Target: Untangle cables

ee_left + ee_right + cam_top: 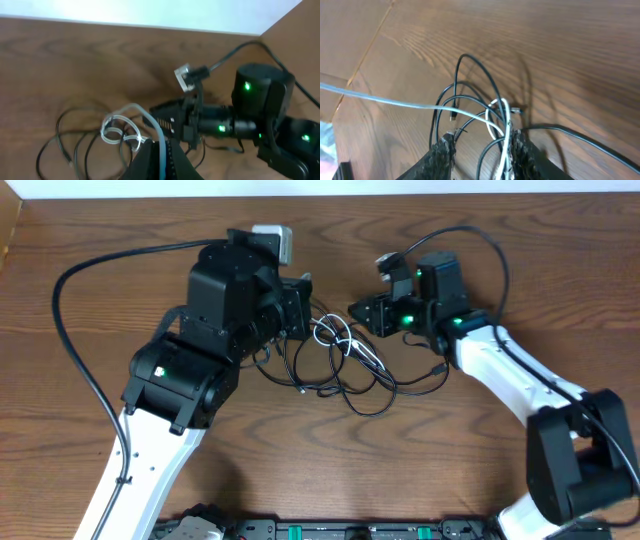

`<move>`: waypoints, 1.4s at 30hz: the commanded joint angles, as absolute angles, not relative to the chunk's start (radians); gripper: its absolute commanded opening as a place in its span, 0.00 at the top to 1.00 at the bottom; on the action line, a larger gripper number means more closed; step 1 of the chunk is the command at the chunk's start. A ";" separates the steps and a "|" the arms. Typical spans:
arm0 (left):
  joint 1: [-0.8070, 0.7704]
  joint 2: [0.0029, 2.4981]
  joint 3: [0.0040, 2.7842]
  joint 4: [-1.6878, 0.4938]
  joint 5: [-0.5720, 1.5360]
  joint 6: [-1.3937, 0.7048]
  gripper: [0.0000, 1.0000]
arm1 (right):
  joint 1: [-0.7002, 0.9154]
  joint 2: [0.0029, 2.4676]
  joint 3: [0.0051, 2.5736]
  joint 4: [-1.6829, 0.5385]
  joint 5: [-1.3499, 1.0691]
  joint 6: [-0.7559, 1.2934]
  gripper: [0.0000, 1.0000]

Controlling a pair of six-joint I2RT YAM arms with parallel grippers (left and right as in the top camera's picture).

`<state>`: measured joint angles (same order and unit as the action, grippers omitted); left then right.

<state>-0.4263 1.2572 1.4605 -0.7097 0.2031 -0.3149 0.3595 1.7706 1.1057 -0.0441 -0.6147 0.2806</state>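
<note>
A tangle of thin black cables (365,395) and one white cable (333,335) lies on the wooden table between my two grippers. My left gripper (303,305) is at the tangle's left; in the left wrist view it (162,150) is shut on a pale strand of the white cable (120,125), with black cables (75,145) looping to the left. My right gripper (358,312) faces it from the right. In the right wrist view its jaws (482,134) stand apart, with black cables (470,62) passing between them and the white cable (502,112) lying along the right finger (520,150).
A thick black arm wire (70,310) arcs over the table's left side, and another (480,240) loops above the right arm. The table's far edge (330,192) runs along the top. A row of equipment (330,530) lines the near edge.
</note>
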 commanded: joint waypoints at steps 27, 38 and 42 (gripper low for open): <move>-0.422 1.397 1.477 -0.982 0.006 -0.380 0.92 | 0.464 1.918 1.124 -0.091 -0.418 0.472 0.67; -0.422 1.398 1.477 -0.970 0.006 -0.380 0.92 | 0.464 1.934 1.133 -0.027 -0.467 0.511 0.99; -0.422 1.398 1.477 -0.970 0.006 -0.379 0.92 | 0.433 1.879 1.170 -0.035 -0.490 0.512 0.99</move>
<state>-0.4263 1.3979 1.4612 -0.9691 0.0200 -0.3702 0.4599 1.9308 1.1206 -0.0303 -0.4561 0.5079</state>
